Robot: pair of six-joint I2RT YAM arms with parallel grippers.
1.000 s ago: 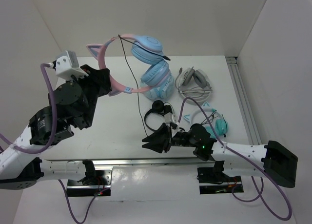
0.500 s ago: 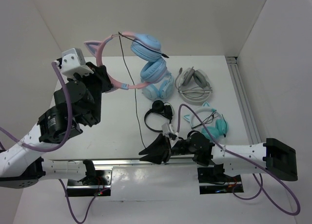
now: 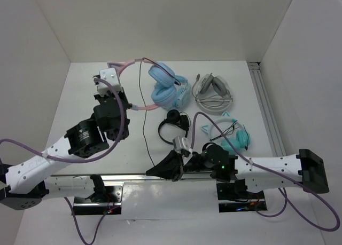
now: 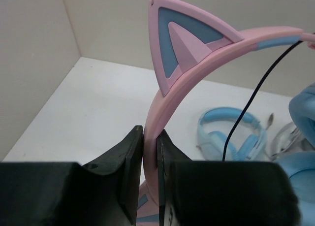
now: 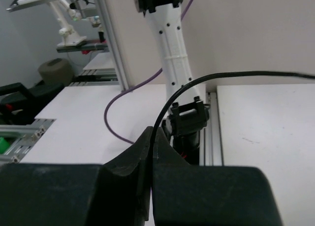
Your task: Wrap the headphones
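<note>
Pink-banded headphones [image 4: 166, 98] sit clamped tight in my left gripper [image 4: 150, 137] and my right gripper [image 5: 151, 136] is pinched closed on their black cable [image 5: 236, 74], so I'd wind slowly, keeping gentle tension.

Headphones [image 4: 167, 113] — ear cups [image 4: 305, 108] edge-cropped

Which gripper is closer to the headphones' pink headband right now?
Left. The left gripper is clamped on the pink headband itself; the right gripper sits away at the table's near edge, pinching the black cable.
</note>
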